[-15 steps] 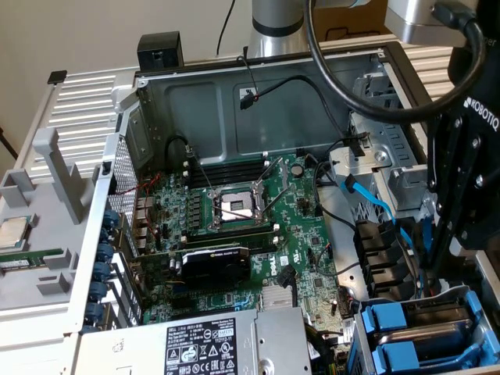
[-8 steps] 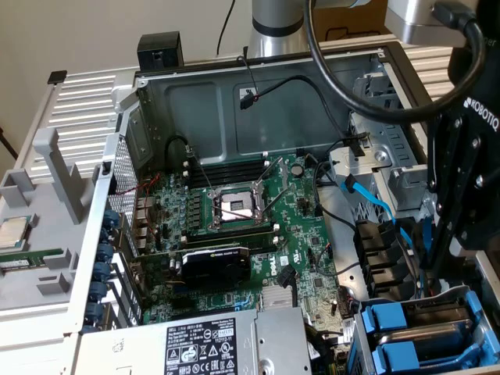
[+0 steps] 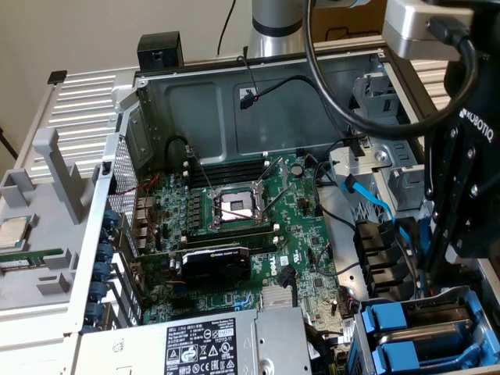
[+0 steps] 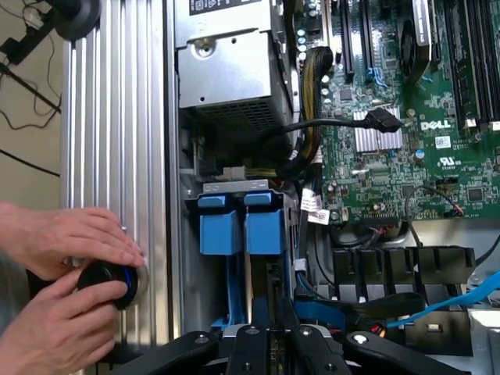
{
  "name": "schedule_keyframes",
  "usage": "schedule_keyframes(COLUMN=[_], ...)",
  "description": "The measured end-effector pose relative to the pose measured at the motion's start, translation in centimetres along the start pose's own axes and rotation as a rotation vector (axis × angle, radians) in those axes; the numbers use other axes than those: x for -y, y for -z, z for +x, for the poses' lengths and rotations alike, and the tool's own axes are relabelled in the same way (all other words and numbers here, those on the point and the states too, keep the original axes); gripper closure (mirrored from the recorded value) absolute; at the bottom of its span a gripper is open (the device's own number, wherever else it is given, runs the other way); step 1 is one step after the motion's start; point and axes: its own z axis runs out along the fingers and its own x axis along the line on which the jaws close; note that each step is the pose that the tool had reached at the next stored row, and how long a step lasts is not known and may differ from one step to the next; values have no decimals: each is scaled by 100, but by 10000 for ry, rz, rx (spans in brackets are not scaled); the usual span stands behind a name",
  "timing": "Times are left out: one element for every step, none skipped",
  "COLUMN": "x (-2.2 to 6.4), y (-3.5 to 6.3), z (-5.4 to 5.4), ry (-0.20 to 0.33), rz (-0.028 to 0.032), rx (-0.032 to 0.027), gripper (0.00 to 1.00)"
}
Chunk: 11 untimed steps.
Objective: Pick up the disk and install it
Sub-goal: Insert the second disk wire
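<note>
Disk (image 4: 248, 297) first: we see it edge-on in its blue carrier, standing in the drive bay beside one other blue carrier (image 4: 238, 226). Largest around it is the open computer case (image 3: 195, 101), then the green motherboard (image 3: 234, 226), then the grey power supply (image 3: 211, 344). Gripper (image 4: 272, 344) fingers are pinched on the disk. A person's hands (image 4: 58, 289) hold a black knob (image 4: 109, 281) outside the case.

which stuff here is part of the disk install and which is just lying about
Part of the job:
- gripper, closed down over the drive bay
- blue disk carriers in the drive bay
- drive bay

Just lying about:
- motherboard
- power supply
- CPU chip outside the case
- person's hands on a black knob
</note>
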Motion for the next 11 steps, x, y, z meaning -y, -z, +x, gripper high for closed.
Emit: schedule_keyframes(x=[-8,-13,-14,-14,-14,-14,-14,-14,-14,-14,-14], y=[-7,-10,-12,-12,-12,-12,-13,-13,-13,-15,-17], z=[-1,-1,-1,-1,-1,-1,-2,-2,-1,2,8], ry=[0,-3,-5,-4,-4,-4,-3,-3,-4,-7,-10], rz=[9,19,24,24,24,24,24,24,24,24,21], rx=[0,1,1,2,1,2,3,3,3,10,30], gripper=[83,83,83,83,83,83,83,83,83,83,83])
